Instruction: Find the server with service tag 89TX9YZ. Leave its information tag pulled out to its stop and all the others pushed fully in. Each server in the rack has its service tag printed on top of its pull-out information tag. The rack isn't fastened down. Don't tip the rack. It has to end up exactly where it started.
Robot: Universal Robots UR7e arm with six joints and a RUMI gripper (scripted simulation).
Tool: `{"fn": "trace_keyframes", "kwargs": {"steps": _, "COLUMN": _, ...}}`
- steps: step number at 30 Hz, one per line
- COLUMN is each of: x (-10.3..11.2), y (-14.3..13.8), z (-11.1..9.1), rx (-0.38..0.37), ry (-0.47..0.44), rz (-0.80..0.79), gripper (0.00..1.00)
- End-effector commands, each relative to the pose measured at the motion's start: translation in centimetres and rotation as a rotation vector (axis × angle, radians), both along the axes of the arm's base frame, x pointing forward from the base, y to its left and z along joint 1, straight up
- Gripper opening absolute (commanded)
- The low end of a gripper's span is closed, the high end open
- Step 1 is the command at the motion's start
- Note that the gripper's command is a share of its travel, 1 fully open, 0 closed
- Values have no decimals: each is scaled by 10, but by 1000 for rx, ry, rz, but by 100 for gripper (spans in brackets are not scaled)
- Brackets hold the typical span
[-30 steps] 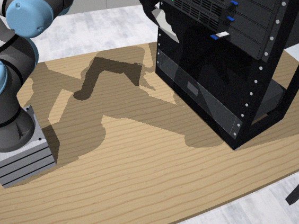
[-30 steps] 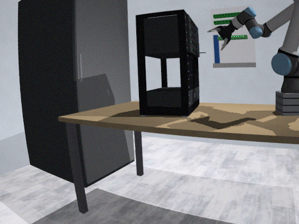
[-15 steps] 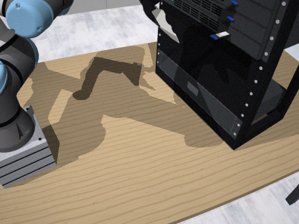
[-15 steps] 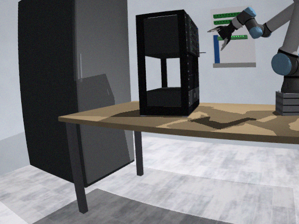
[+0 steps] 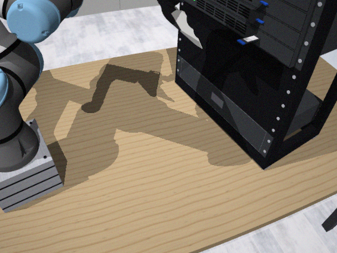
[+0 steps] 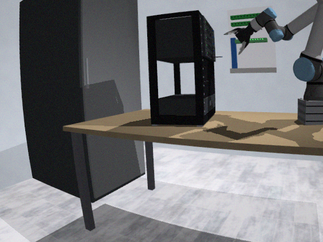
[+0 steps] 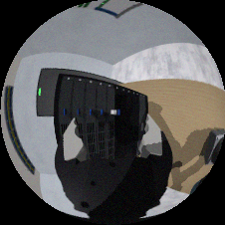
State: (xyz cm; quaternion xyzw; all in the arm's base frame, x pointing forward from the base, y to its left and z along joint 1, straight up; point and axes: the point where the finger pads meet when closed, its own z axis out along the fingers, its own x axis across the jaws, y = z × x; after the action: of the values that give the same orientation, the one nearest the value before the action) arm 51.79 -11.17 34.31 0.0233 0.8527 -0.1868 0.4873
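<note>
The black rack [image 5: 279, 146] [image 6: 153, 69] [image 7: 134, 107] stands upright on the table, with servers in its upper part. The lowest server's information tag [image 5: 251, 39] [image 6: 218, 56] [image 7: 113, 112] sticks out from the front, its white label showing; the print is too small to read. Above it, other tags show only blue ends, such as one tag [image 5: 260, 21] and another [image 5: 263, 3] [image 7: 91, 112], and look pushed in. My gripper [image 6: 232, 44] [image 7: 111, 116] is open and empty, in front of the rack and clear of the tag. In the top view only part of it shows.
The wooden table [image 5: 149, 192] [image 6: 129, 135] bears the rack and the arm's grey base block [image 5: 30, 177]. A tall dark cabinet [image 6: 111, 55] [image 7: 46, 100] stands behind the rack. A wall panel [image 6: 255, 58] with green strips hangs in the background beyond the gripper.
</note>
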Motion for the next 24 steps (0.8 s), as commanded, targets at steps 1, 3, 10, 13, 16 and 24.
{"fn": "trace_keyframes", "kwargs": {"steps": 1, "x": 0, "y": 0, "z": 1, "rx": -2, "ry": -1, "rz": 1, "gripper": 100}}
{"fn": "trace_keyframes", "kwargs": {"steps": 3, "x": 0, "y": 0, "z": 1, "rx": -3, "ry": -1, "rz": 2, "gripper": 100}}
{"fn": "trace_keyframes", "kwargs": {"steps": 10, "x": 1, "y": 0, "z": 0, "rx": -5, "ry": -1, "rz": 4, "gripper": 100}}
{"fn": "trace_keyframes", "kwargs": {"steps": 13, "x": 1, "y": 0, "z": 0, "rx": -6, "ry": 0, "rz": 5, "gripper": 100}}
{"fn": "trace_keyframes", "kwargs": {"steps": 16, "x": 1, "y": -1, "z": 0, "rx": -7, "ry": 0, "rz": 6, "gripper": 100}}
{"fn": "trace_keyframes", "kwargs": {"steps": 24, "x": 2, "y": -1, "z": 0, "rx": -11, "ry": 0, "rz": 9, "gripper": 100}}
